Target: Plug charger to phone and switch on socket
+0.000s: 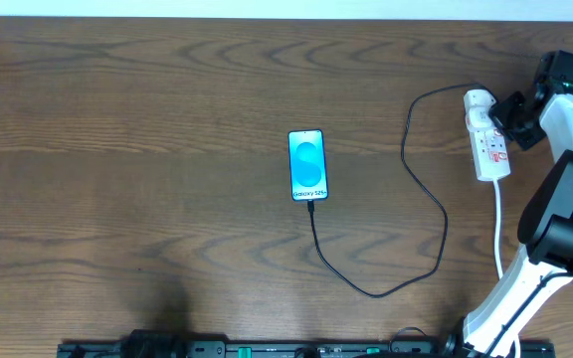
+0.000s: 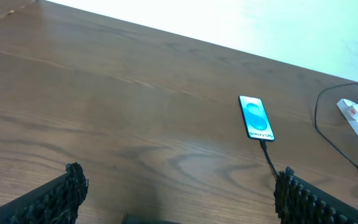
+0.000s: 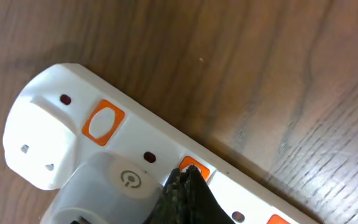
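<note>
My R gripper is pointing down w/ its fingers pressed together, nothing between them. The joined tip is sitting on the edge of an orange switch on the power strip. Can't tell if it's actually pushing or just touching. The next switch, toward 10 o'clock, is sitting free. A white plug head is seated in the power strip just beside my tip at 8 o'clock, cut off by the bottom edge. The power strip's other end is running out of frame at 4 o'clock.

My L gripper is hanging w/ fingers wide apart, holding nothing, over bare table. Only the two ribbed pads are showing.

From overhead, the phone is lying face up mid-table, screen glowing blue. The charger is meeting its 6 o'clock end, looping out toward 4 o'clock, then climbing toward 2 o'clock to the power strip, which is lying well apart from the phone at approx 3 o'clock. The white cord is trailing to 6 o'clock, partly hidden by my R arm.
</note>
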Robot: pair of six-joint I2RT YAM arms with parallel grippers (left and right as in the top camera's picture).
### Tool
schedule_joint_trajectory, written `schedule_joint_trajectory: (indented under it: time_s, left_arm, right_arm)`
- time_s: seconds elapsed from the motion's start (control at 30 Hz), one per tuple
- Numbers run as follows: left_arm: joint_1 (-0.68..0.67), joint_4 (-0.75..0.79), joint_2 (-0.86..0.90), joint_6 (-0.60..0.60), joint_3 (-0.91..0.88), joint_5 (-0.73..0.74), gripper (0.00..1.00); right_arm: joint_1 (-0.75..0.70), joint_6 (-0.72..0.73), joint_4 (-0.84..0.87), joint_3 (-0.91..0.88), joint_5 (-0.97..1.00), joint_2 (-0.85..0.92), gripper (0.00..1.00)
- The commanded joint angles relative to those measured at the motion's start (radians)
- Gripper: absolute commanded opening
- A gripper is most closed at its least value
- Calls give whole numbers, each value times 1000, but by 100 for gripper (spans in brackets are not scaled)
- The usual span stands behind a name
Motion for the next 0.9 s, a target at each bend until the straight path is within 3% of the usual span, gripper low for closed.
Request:
schedule_joint_trajectory:
  time_s: [0.0, 0.87]
  left_arm:
    - [-5, -2, -11, 6, -2, -9, 98]
    - [-5, -2, -11, 6, -2, -9, 98]
  right_arm:
    - [29, -79, 10, 18, -7, -23, 1]
    - [111, -127, 48, -86, -41, -22, 1]
